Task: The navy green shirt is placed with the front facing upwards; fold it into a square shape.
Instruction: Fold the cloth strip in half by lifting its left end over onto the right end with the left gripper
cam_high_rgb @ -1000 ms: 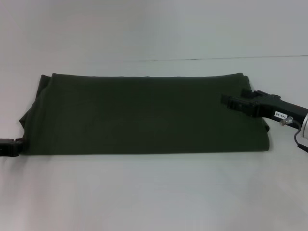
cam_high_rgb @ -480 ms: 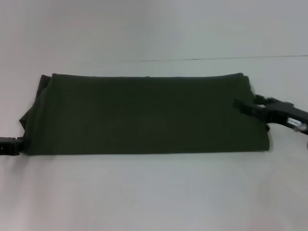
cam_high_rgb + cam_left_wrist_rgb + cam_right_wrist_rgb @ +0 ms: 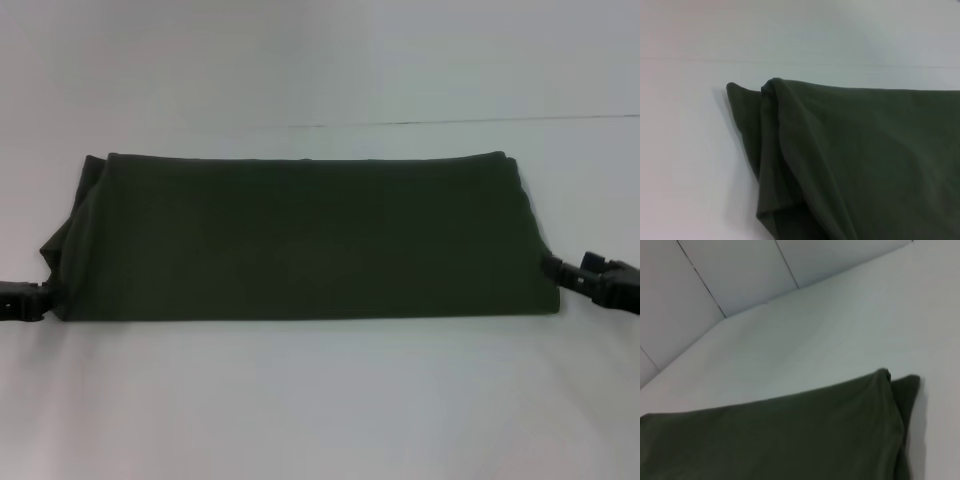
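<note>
Right gripper (image 3: pixel 556 270) pulled back off the shirt (image 3: pixel 300 240) since a second ago, now low at its right near corner, tip touching the edge. Left gripper (image 3: pixel 38 298) at the left near corner, tip against the cloth. Cannot tell whether left gripper is open or closed, or gripping fabric; right gripper open, not gripping. Shirt folded into a long flat band across the middle of the white table (image 3: pixel 320 400), plain green side up. Layered folds bunched at the left end, seen close in the left wrist view (image 3: pixel 850 160); far right corner in two layers in the right wrist view (image 3: pixel 790 440).

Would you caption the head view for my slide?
Folded shirt on table, left gripper and right gripper at its ends.
</note>
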